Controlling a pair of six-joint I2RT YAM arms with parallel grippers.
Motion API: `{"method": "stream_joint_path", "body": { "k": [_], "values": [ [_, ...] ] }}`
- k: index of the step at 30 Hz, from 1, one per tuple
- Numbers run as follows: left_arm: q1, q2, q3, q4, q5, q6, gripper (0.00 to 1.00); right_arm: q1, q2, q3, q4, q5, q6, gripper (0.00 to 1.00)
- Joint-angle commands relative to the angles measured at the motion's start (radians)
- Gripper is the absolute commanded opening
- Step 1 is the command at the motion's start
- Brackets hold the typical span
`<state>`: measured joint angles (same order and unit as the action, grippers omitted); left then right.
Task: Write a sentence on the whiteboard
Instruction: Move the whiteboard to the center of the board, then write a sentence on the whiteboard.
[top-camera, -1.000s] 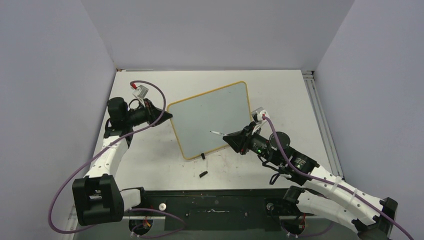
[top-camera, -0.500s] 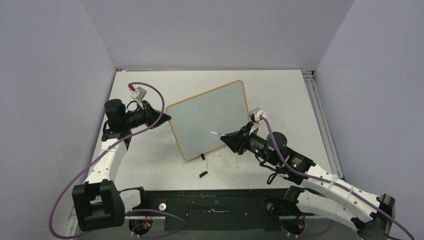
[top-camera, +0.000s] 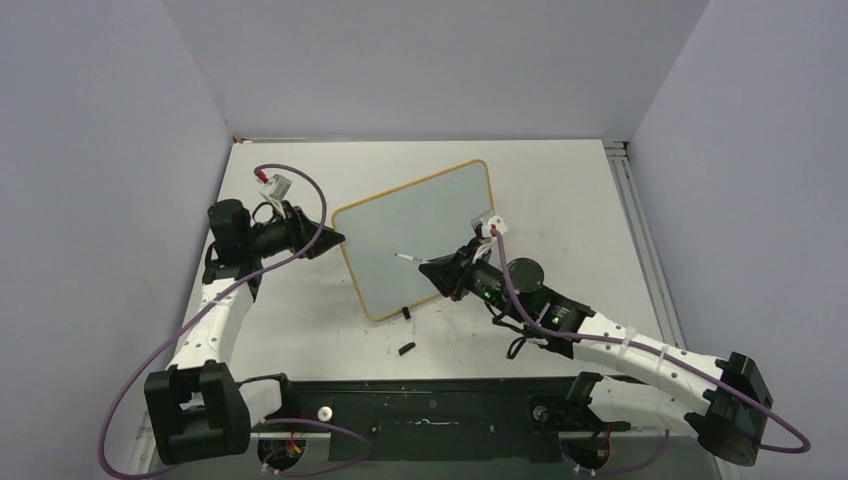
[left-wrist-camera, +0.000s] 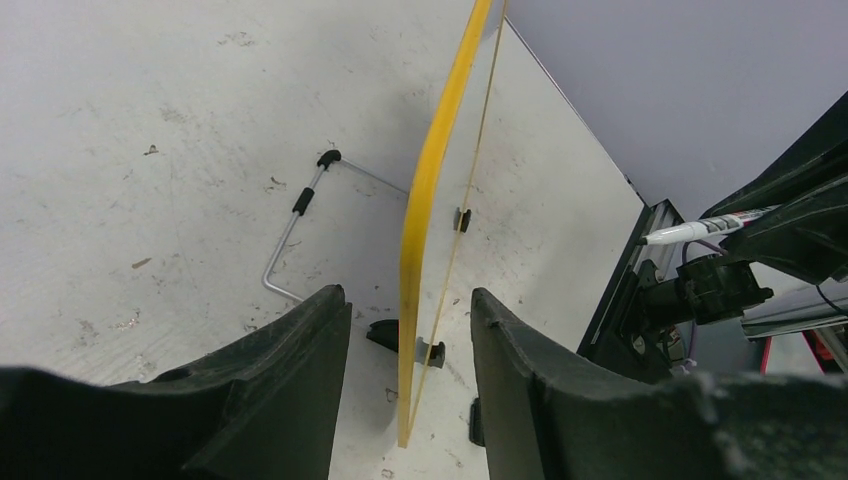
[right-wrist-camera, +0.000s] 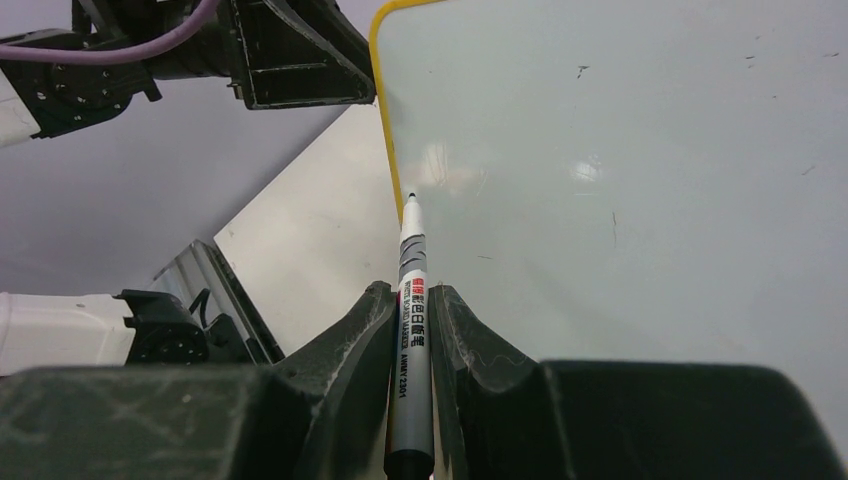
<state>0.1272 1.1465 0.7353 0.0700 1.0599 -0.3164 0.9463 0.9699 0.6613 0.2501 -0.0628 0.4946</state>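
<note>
"So, from above, where's the whiteboard (top-camera: 430, 225)?"
"Middle of the frame, set askew on the table (top-camera: 560, 190). The left gripper (top-camera: 330, 240) sits at its left edge. The right gripper (top-camera: 428, 266) reaches in from the lower right, pinching a marker (top-camera: 405, 257)."
"And the left wrist view?"
"The board's yellow frame runs up the centre between the fingers. The jaws are parted, with a gap either side."
"Right wrist?"
"Jaws clamped on the marker's barrel, tip by the glossy board near its left rim. Whether it touches, I can't tell."
</note>
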Motion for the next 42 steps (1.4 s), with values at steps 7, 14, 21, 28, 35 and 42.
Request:
{"method": "stream_joint_path", "body": {
  "k": [7,14,21,28,35,42],
  "values": [
    [-0.022,0.051,0.019,0.082,0.02,-0.037,0.47,0.022,0.164,0.092,0.275,0.037,-0.056,0.05],
    [-0.038,0.073,0.026,0.109,0.032,-0.052,0.29,0.029,0.265,0.148,0.327,0.058,-0.085,0.05],
    [-0.037,0.083,0.034,0.069,0.027,-0.011,0.03,0.055,0.354,0.206,0.354,0.06,-0.129,0.05],
    [-0.037,0.081,0.038,0.031,0.032,0.041,0.0,0.094,0.421,0.251,0.36,0.128,-0.178,0.05],
    [-0.038,0.07,0.037,0.01,0.038,0.079,0.0,0.107,0.469,0.271,0.371,0.191,-0.189,0.05],
    [-0.038,0.065,0.037,-0.003,0.044,0.1,0.0,0.108,0.502,0.287,0.39,0.206,-0.2,0.05]
  ]
}}
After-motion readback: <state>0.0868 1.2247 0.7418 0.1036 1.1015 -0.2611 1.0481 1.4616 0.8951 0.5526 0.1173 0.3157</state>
